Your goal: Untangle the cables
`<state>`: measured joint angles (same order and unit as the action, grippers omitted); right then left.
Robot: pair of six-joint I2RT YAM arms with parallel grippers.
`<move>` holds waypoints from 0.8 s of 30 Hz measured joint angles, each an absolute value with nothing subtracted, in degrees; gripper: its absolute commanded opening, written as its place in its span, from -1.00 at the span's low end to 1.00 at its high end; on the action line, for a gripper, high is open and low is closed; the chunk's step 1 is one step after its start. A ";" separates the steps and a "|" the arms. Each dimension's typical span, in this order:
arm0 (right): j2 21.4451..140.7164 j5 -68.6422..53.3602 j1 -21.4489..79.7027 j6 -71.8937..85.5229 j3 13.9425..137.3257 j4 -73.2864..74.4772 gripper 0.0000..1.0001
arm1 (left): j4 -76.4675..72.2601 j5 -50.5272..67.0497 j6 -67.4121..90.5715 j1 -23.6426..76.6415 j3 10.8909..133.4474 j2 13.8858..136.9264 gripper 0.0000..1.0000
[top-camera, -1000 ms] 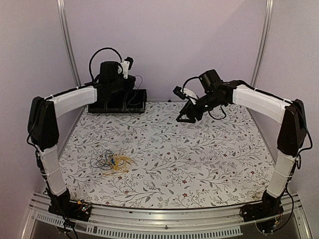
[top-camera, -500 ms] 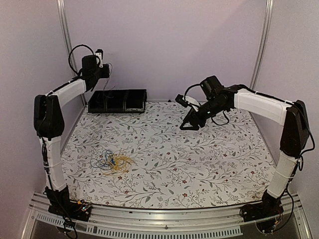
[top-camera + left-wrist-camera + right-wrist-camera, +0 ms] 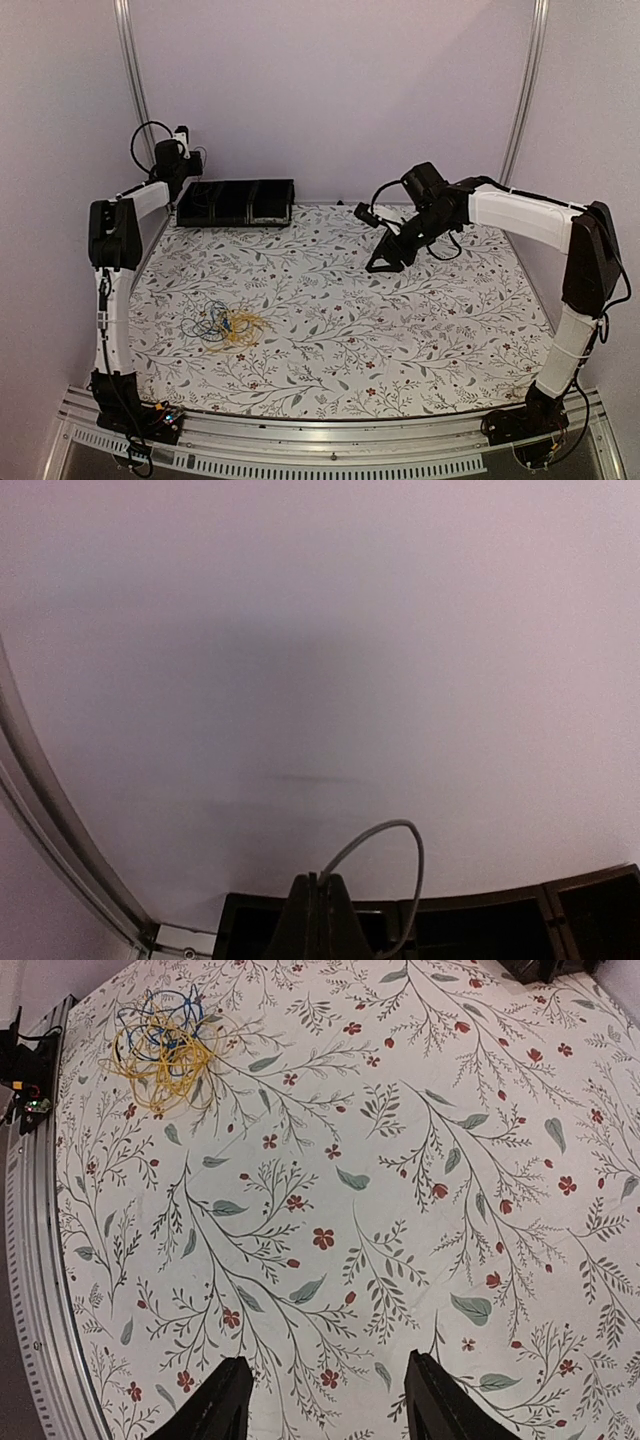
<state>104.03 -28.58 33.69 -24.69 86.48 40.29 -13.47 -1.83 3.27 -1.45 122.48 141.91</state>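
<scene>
Cables (image 3: 225, 327): a small knot of thin looped wires, yellow and blue with some darker strands, lying at about 8 o'clock on the floral tablecloth (image 3: 400, 330). The coils overlap, so they do not yet look separated. Neither arm touches them.
Left gripper (image 3: 318, 880): fingers pressed fully together, raised at about 11 o'clock, just past the left end of the bin. A thin grey cable (image 3: 396, 824) comes out at the fingertips and arches over to the right, then drops towards the bin.
Reason for that hold: the pinch looks meant to carry one freed strand clear of the knot and hang it over the bin for dropping. This is a judgement.
Black divided bin (image 3: 240, 219): sits against the back wall at about 11 o'clock, well apart from the knot, probably as the place for sorted strands. I cannot tell what is inside.
Right gripper (image 3: 328, 1360): fingers spread fairly wide with nothing between them, hovering above the cloth at about 1 o'clock. Its camera looks across the table to the knot, which suggests it is parked clear and ready for the next pick.
Progress: most of the bundle remains tangled.
</scene>
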 measured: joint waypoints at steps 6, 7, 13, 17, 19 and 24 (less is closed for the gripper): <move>103.88 -27.62 33.69 -25.10 84.05 42.22 0.12 | -16.32 1.96 6.15 -2.76 123.33 148.51 -1.00; 103.85 -27.53 33.69 -25.19 84.01 42.35 0.12 | -16.25 2.20 6.79 -2.76 123.33 149.14 -1.00; 103.85 -27.51 33.69 -25.58 84.03 42.44 0.12 | -15.88 0.84 8.67 -2.57 123.20 149.82 -1.00; 103.85 -27.20 33.69 -25.96 84.03 42.41 0.12 | -15.03 -2.59 9.32 -2.11 123.04 149.82 -1.00; 103.85 -27.05 33.69 -26.06 84.03 42.44 0.12 | -14.17 -5.02 9.98 -1.89 122.83 149.82 -1.00; 103.77 -26.70 33.69 -26.41 84.03 42.44 0.12 | -11.70 -7.75 11.44 -1.78 121.73 149.82 -1.00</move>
